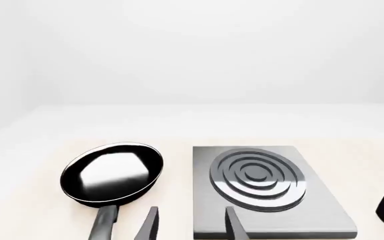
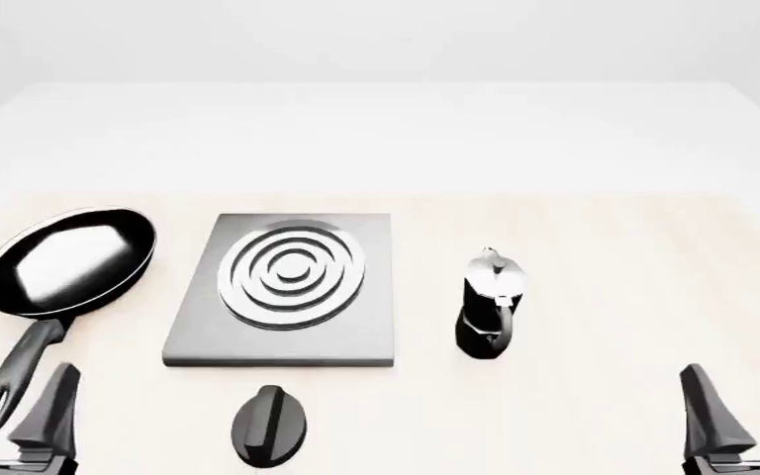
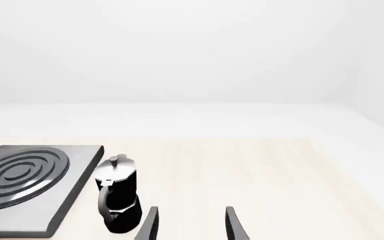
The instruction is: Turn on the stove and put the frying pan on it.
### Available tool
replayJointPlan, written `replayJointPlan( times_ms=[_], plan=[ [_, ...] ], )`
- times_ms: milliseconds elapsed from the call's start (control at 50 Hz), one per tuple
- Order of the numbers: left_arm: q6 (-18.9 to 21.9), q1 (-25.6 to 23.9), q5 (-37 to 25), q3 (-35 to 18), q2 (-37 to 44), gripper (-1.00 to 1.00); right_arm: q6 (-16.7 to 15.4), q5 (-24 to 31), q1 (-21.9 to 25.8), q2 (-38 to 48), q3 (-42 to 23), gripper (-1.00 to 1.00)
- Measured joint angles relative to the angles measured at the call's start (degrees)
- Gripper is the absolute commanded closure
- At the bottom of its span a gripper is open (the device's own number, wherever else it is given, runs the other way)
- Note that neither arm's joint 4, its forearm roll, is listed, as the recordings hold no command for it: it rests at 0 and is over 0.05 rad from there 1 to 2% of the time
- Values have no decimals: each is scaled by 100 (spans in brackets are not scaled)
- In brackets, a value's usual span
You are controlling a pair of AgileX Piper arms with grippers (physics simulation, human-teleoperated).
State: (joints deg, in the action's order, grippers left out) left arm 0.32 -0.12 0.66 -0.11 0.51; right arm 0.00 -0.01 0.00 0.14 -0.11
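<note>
pan [image 2: 66, 262]: sitting on the worktop [image 2: 617, 247] just left of the stove [image 2: 288, 289], apart from it; handle [image 2: 21, 376] running back toward the left gripper [image 2: 17, 411].
handling: looking rigid, probably head-heavy; glossy bowl likely slippery, so taking the handle seems best.
knob [image 2: 270, 426]: lying near the stove's front edge, untouched.
left fingers: standing open, holding nothing.
right gripper [image 2: 736, 406]: fingers open, holding nothing.
room: moka pot [image 2: 489, 305] standing right of the stove; pan's path to the rings looking clear.
</note>
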Motion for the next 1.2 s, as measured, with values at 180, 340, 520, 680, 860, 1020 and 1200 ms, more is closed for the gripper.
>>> replayJointPlan(
  times_ms=[180,340,520,680,860,1020,1200],
  plan=[
    [113,-67,35,-47,87,-100,0,1,1,15,-15,-100],
    [207,-216,62,-137,351,-100,0,-3,1,23,-18,-100],
    [196,-580,191,-374,1110,-100,0,-4,2,24,-18,-100],
    [133,-885,-55,-590,1471,-100,-1,-1,2,21,-18,-100],
    [-47,-1121,-444,-790,1653,-100,-1,-1,3,18,-15,-100],
    [-304,-1378,-672,-874,1881,-100,0,2,4,16,-15,-100],
    [-607,-1739,-725,-928,2395,-100,0,-4,5,20,-13,-100]
  ],
)
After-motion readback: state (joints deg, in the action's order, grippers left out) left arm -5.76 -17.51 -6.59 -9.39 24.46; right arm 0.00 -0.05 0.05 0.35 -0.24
